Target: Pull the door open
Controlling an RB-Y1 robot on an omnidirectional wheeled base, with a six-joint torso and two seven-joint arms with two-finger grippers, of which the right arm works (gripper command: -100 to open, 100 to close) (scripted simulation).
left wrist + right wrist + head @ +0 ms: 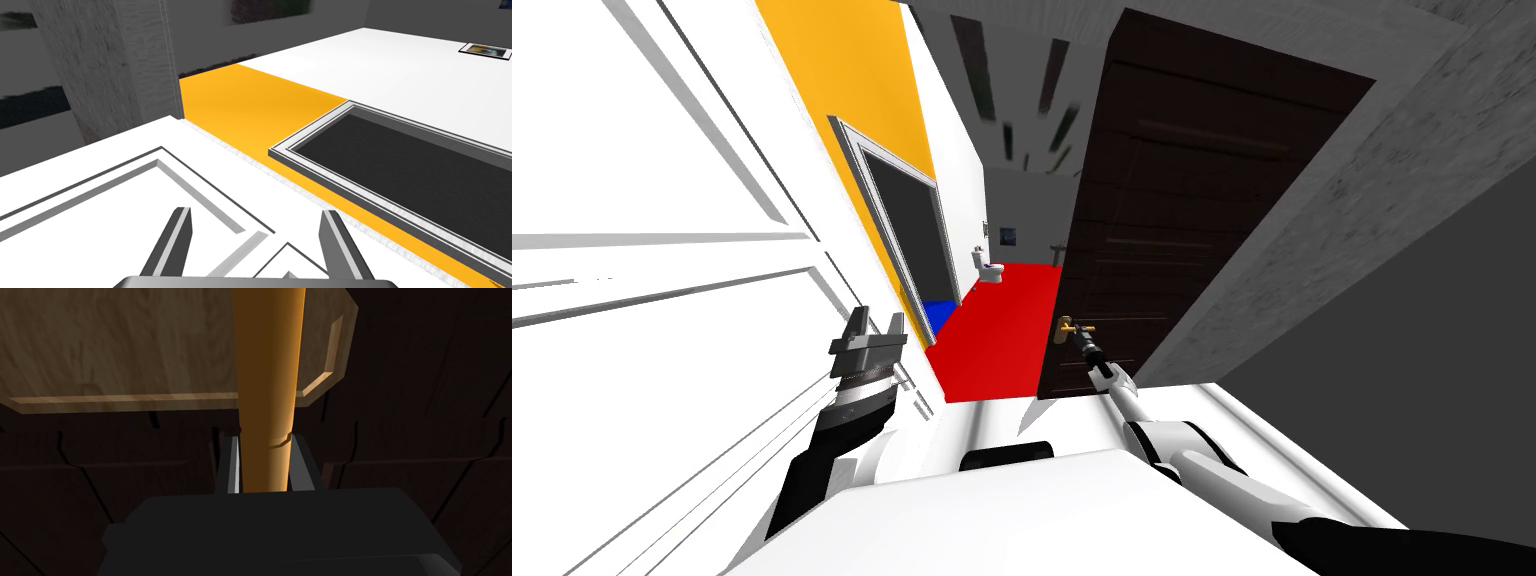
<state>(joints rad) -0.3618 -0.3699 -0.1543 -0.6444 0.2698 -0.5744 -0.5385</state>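
The dark door [1192, 200] is standing ajar ahead of me, its free edge swinging towards my side and leaving a gap along its left edge. Its golden lever handle [267, 388] is sitting low on that edge, mounted on a tan backplate [125, 348]. The right gripper [1086, 338] is gripping the lever, its two fingers [234, 463] pressing the lever's sides close to the dark gripper body, with the arm reaching straight out to it.

Through the gap a red floor [1002, 330] is showing, with a white toilet [990, 265] standing at its far end and a blue patch [940, 315] lying at its left edge. A yellow wall [842, 80] is running along the left, carrying a grey-framed dark panel [907, 230]. A rough grey wall [1362, 200] is flanking the door on the right.

The left gripper [877, 325] is hanging with fingers spread and holding nothing, just beside a white panelled surface [662, 300] and well apart from the door.
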